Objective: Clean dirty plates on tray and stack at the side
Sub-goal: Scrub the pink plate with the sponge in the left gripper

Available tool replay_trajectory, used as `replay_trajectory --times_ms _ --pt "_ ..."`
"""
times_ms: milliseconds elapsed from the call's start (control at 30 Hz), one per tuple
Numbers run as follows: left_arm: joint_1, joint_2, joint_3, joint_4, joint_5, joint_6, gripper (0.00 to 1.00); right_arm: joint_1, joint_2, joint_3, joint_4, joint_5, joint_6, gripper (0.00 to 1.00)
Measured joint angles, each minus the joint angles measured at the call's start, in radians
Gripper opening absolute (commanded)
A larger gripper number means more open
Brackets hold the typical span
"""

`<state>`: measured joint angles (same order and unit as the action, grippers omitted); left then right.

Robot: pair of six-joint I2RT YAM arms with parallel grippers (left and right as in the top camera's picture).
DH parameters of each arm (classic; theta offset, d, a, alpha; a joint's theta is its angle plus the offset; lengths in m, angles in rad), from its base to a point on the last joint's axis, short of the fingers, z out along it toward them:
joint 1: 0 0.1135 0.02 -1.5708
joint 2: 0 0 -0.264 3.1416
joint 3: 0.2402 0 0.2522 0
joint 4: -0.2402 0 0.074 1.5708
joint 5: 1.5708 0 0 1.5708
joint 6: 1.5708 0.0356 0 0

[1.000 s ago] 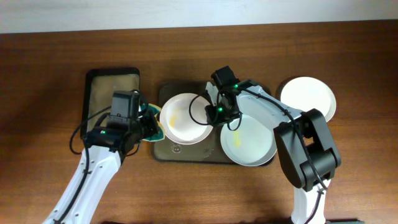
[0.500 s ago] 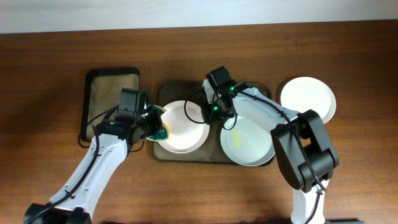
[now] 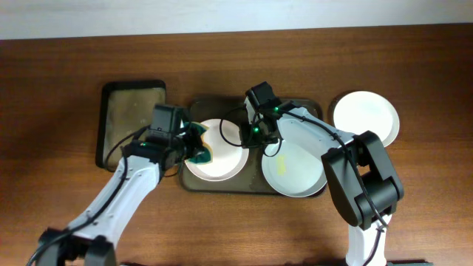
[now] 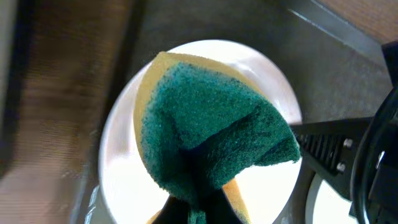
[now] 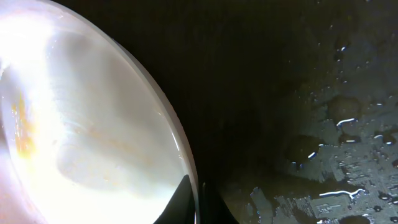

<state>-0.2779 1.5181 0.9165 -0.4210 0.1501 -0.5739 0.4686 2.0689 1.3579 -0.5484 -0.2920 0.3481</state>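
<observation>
The dark brown tray point(image 3: 303, 104) holds two white plates. The left plate point(image 3: 222, 159) is pinched at its right rim by my right gripper point(image 3: 249, 136); the right wrist view shows the rim point(image 5: 180, 143) between the fingers point(image 5: 198, 202) and a yellowish smear on the plate. My left gripper point(image 3: 186, 148) is shut on a green and yellow sponge point(image 3: 198, 150), held over the left part of that plate; it also shows in the left wrist view point(image 4: 211, 134). The second plate point(image 3: 295, 167) lies at the tray's right. A third plate point(image 3: 366, 115) lies on the table to the right of the tray.
A narrower black tray with a beige bottom point(image 3: 133, 118) lies on the table left of the brown tray. Water drops glisten on the brown tray's bottom point(image 5: 336, 137). The wall edge runs along the table's far side.
My left gripper has moved right with the sponge, from the plate's left edge onto the plate. The left plate has shifted down and slightly left on the tray, still held by my right gripper.
</observation>
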Motion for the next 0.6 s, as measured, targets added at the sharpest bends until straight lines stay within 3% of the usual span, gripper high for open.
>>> replay_trajectory --times_ms 400,600 --pt "-0.072 0.26 0.011 0.196 0.006 -0.109 0.0 0.003 -0.002 -0.002 0.0 0.007 0.018 0.04" --pt "-0.073 0.27 0.035 0.142 -0.097 0.004 0.0 0.004 -0.003 -0.002 0.003 0.011 0.019 0.04"
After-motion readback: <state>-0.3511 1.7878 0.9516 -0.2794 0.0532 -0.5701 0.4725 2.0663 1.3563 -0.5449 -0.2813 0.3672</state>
